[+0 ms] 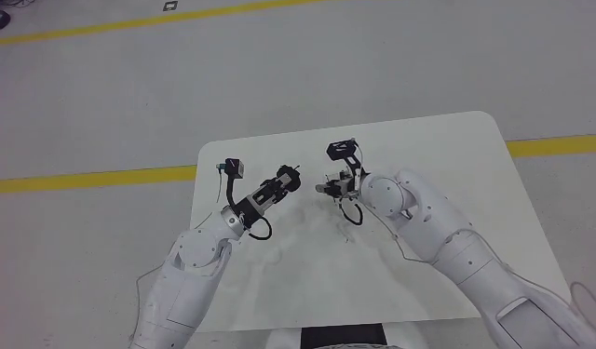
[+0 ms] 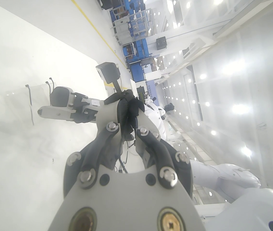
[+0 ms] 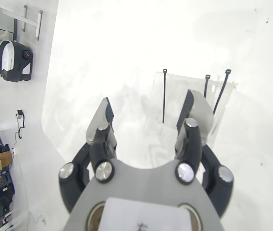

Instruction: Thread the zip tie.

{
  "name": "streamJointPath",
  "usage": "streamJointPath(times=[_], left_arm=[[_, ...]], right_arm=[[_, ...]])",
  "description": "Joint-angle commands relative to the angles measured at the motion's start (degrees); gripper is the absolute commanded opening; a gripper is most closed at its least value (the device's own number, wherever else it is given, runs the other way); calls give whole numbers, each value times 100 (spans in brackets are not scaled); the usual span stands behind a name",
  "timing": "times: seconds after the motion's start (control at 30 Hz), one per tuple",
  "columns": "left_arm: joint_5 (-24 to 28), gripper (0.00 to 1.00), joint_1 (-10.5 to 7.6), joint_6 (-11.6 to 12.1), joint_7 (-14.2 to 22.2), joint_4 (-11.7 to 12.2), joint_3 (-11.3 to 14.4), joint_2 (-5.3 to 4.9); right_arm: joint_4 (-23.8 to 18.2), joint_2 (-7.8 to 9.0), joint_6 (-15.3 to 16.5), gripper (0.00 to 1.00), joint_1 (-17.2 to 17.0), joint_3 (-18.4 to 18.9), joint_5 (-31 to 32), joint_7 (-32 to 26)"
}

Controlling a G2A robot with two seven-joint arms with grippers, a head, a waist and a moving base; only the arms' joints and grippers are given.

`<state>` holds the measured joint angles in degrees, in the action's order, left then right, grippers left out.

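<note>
Three black zip ties stand upright on a clear plastic holder [image 3: 191,121] on the white table [image 1: 447,163]: one [image 3: 163,94] apart from the others, two [image 3: 206,85] [image 3: 220,92] close together. My right gripper [image 3: 148,109] is open just short of the holder, the lone tie ahead between its fingers [image 3: 107,111] and untouched. In the left wrist view the right gripper [image 2: 45,104] sits beside the ties [image 2: 29,94]. My left gripper [image 2: 126,99] is shut, raised a little way from the right one, pointing at it; it holds something black. From above, left gripper [image 1: 291,175] and right gripper [image 1: 323,189] face each other.
The table's far half and right side are bare. Its left edge and rounded corner [image 3: 52,131] lie near the right gripper's side. Beyond the table is grey floor with a yellow line [image 1: 93,180].
</note>
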<state>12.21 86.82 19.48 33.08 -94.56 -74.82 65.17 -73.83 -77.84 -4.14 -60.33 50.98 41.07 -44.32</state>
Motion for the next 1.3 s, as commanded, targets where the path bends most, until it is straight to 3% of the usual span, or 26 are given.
streamJointPath(times=[0.0,0.27,0.53,0.77,1.27], left_arm=[[0,0,0,0,0,0,0,0],[0,0,0,0,0,0,0,0],[0,0,0,0,0,0,0,0],[0,0,0,0,0,0,0,0],[0,0,0,0,0,0,0,0]], right_arm=[[-19,6,-27,39,-16,14,29,-29],[31,1,-86,27,-18,10,100,-51],[178,-29,-148,25,40,-62,204,-49],[417,-78,-168,15,155,-156,284,-1],[986,-243,12,14,459,-382,159,155]])
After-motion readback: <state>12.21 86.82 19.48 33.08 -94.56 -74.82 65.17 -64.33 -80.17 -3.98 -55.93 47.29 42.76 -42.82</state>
